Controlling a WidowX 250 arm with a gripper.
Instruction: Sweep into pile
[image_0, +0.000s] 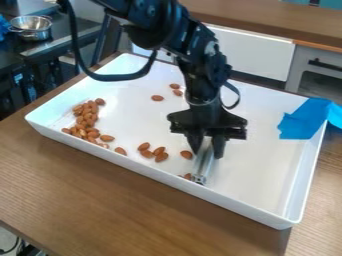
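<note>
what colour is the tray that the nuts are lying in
The tray is white, showing best in the camera view.

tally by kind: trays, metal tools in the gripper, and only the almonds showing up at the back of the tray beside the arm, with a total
White rectangular tray: 1
Silver metal tool in the black two-finger gripper: 1
Brown oval almonds showing at the back: 3
Total: 5

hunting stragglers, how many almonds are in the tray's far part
3: one almond on its own, a second and a third close together nearer the arm, which may hide more.
</note>
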